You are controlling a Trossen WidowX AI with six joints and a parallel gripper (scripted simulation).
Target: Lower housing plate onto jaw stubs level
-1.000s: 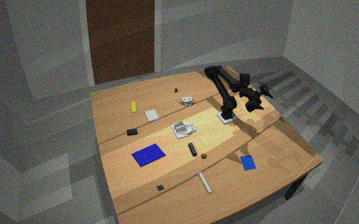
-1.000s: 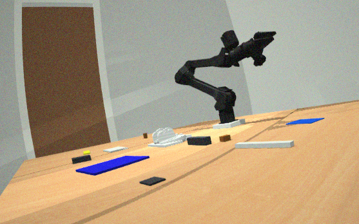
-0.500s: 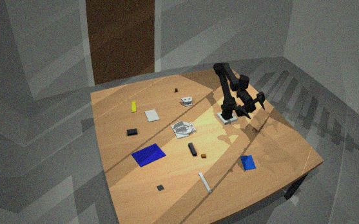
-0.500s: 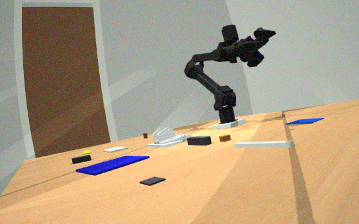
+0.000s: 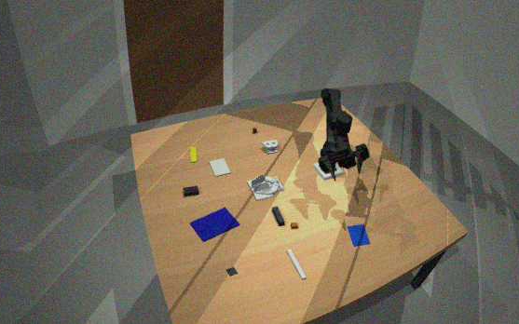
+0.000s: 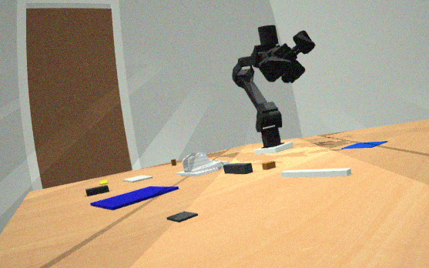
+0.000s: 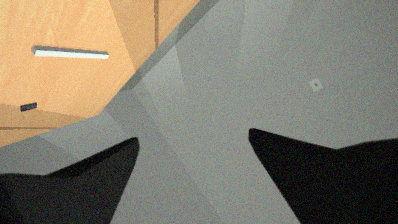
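Note:
A white base [image 5: 258,195] [image 6: 194,174] carries light grey, toothed-looking jaw parts [image 5: 265,185] [image 6: 196,162]; its pins and stubs are too small to tell apart. A small white piece with two dark holes [image 5: 270,143], apparently the housing plate, sits raised on a light support farther back in the top view. I cannot make it out in the exterior view. My gripper [image 5: 347,174] [image 7: 195,138] is open and empty, high in the air at the arm's side of the table, well away from both. The wrist view shows neither.
A dark bar [image 5: 278,216] [image 6: 238,168] and an orange block [image 5: 294,225] [image 6: 269,165] lie in front of the base. Nearby are a dark blue mat [image 5: 214,223] [image 6: 135,197], a white card [image 5: 220,167], a white bar [image 5: 296,263] [image 7: 71,53] and a blue sheet [image 5: 359,235].

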